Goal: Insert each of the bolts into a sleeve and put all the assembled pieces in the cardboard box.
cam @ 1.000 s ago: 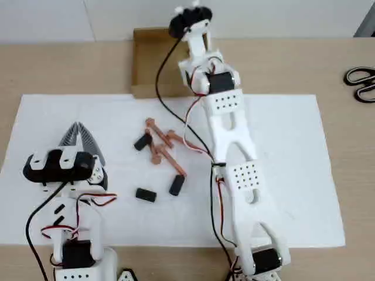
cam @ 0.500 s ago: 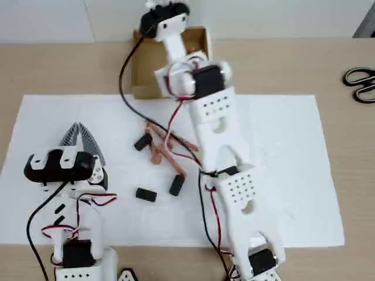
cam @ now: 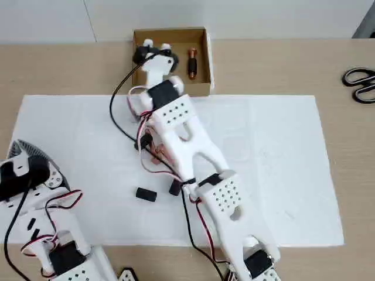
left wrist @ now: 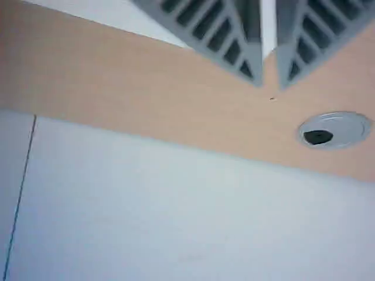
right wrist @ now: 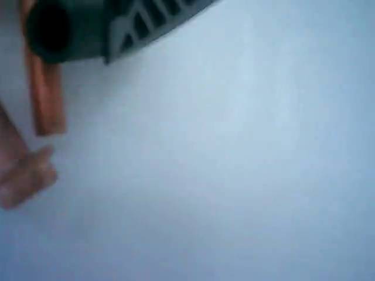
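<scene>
One cardboard box stands at the far side of the table, just beyond the white paper sheet. In it lies one assembled piece, a copper bolt wearing a dark sleeve, close to the box's right wall.

On the paper I count three loose sleeves in the open. One lies by itself, one by the bolts, and one is half tucked under the right arm.

From the right wrist, a dark sleeve touches the right gripper, with at least two bare bolts on the paper beside it. Whether that sleeve is one of the three I cannot say, nor whether that gripper is spread or closed.

The left gripper hangs at the paper's near left corner, pressed almost together around nothing.

One pair of scissors lies well off to the right.
</scene>
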Robot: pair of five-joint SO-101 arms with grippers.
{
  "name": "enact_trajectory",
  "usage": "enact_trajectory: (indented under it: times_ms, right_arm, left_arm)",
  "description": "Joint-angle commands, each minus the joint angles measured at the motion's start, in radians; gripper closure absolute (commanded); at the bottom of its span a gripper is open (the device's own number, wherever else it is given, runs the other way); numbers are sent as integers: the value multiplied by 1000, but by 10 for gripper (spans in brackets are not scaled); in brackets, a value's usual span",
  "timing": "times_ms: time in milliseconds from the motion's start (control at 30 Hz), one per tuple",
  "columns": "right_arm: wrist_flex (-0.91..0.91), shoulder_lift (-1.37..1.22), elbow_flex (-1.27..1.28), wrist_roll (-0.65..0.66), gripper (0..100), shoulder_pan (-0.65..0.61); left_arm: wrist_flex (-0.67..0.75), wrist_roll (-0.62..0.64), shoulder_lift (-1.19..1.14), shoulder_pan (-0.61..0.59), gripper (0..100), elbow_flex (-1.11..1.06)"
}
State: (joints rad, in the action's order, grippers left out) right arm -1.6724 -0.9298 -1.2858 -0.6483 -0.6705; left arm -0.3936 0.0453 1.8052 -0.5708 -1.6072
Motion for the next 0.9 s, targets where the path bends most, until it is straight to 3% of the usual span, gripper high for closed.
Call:
enact_trajectory:
  times_ms: [0, 233, 867]
  right_arm:
    - [-8, 81, 3, -40, 775, -65]
    - [-13, 81, 8, -41, 775, -133]
    - [64, 58, 112, -123, 784, -114]
  left_arm:
    - [17, 2, 12, -11, 994, 2]
    - [17, 2, 12, -14, 994, -28]
    - [17, 2, 12, -11, 994, -47]
